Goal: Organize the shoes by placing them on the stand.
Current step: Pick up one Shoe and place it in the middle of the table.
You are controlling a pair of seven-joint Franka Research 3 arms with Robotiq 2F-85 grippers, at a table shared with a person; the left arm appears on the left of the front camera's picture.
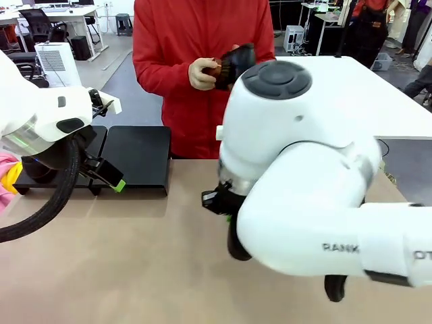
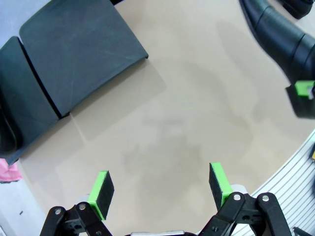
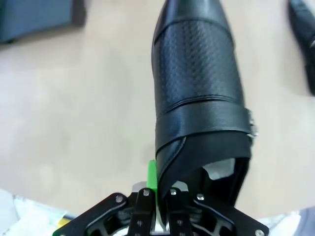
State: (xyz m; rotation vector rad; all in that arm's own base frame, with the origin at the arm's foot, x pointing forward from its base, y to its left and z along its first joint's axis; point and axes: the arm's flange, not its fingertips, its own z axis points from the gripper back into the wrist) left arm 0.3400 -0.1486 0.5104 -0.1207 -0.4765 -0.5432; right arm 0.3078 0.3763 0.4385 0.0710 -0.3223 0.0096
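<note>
Right tool [image 3: 158, 186] clamps the collar of a black shoe [image 3: 197, 83]; left tool [image 2: 160, 186] hangs spread apart over the table [image 2: 187, 98].

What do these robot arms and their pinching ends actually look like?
Both are rounded, glossy white shells. The left arm trails a ribbed black hose; the right arm bears a dark grey round cap and grey lettering. The left tool and right tool are black linkages tipped with green pads.
</note>
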